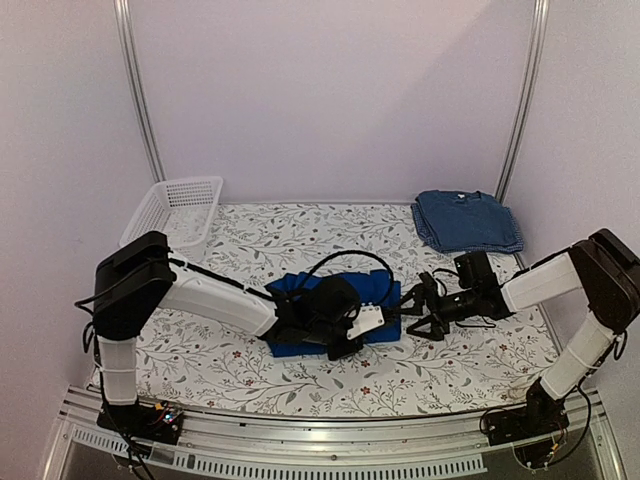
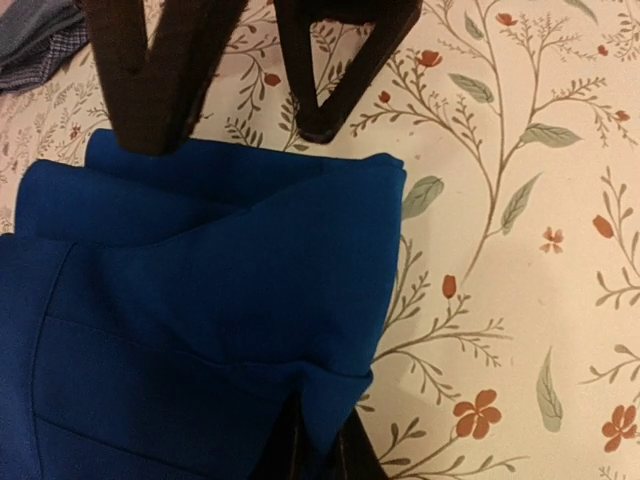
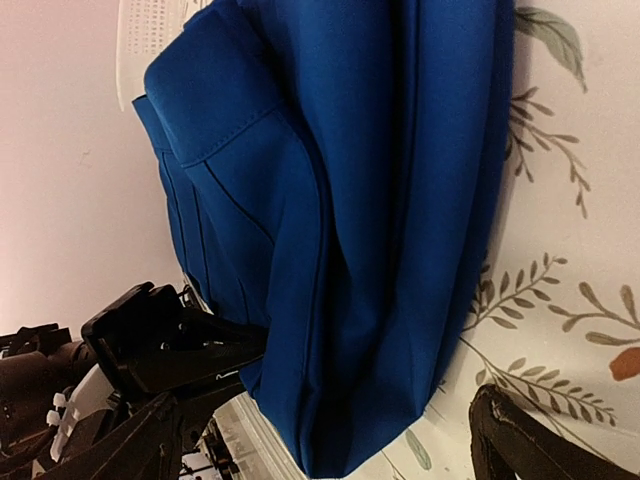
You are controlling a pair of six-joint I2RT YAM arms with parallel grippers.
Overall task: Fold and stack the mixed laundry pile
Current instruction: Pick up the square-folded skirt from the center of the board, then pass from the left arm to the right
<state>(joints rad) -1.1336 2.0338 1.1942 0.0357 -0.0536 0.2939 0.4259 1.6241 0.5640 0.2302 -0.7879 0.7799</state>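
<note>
Hidden from view: The left gripper (image 1: 345,345) was largely covered from above by its own wrist. In the left wrist view only its fingers (image 2: 350,455) were caught, at the bottom edge.
Cut off: The royal-blue garment (image 1: 300,290) was cropped in both wrist views, and its full outline was given only from overhead.
Hard to make out: The kind of garment could not be told; only seams and a stitched band were seen. The pieces in the folded stack (image 1: 467,222) could not be counted, though a checked layer was glimpsed at its edge in the left wrist view.
Left claw: It was closed to a narrow pinch on a fold at the royal-blue garment's near right corner.
Right claw: The right gripper (image 1: 408,313) was spread wide, with nothing held. One fingertip was seen at the garment's right edge, and the other just beside it on the tablecloth (image 1: 480,350).
Task's thing: The royal-blue garment was laid folded at mid-table, between the two grippers. The folded stack was set well apart, at the far right corner.
Container: A white mesh basket (image 1: 185,182) was placed at the far left. Only its mesh walls and floor were seen.
In the way: The left wrist and a looped black cable (image 1: 350,258) were laid over the garment's right half from overhead.
</note>
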